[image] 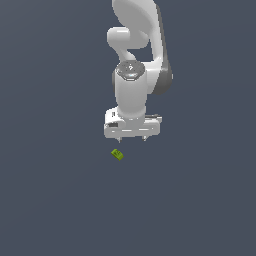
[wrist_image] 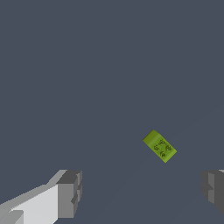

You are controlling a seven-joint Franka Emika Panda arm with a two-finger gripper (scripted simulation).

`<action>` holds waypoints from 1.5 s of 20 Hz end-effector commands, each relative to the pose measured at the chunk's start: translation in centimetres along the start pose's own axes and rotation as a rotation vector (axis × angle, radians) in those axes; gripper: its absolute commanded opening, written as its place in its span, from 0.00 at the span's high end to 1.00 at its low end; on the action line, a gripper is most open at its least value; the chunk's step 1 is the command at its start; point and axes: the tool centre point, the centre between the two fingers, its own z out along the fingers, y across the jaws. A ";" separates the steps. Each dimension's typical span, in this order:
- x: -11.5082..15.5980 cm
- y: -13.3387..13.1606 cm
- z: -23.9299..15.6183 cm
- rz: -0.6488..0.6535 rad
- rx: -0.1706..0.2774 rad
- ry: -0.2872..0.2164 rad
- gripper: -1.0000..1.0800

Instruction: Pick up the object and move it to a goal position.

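The object (image: 117,154) is a tiny lime-green block with darker markings, lying on the dark grey floor. In the exterior view it sits just below the white gripper (image: 132,139) and slightly toward that view's left. The gripper points straight down and stands open, its two short fingertips (image: 120,140) spread wide with nothing between them. The wrist view shows the object (wrist_image: 159,146) lying at a slant ahead of the open gripper (wrist_image: 142,194), apart from both grey fingertips (wrist_image: 70,193).
The white arm (image: 137,55) rises above the gripper toward the top of the exterior view. A plain dark grey surface (image: 50,200) fills everything else in both views.
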 end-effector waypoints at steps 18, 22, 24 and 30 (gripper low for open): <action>-0.9 4.6 6.0 -0.458 -0.023 -0.026 0.04; -1.2 5.5 7.3 -0.559 -0.023 -0.032 0.04; -1.4 5.9 7.9 -0.606 -0.023 -0.035 0.04; -1.8 6.8 9.3 -0.716 -0.021 -0.040 0.04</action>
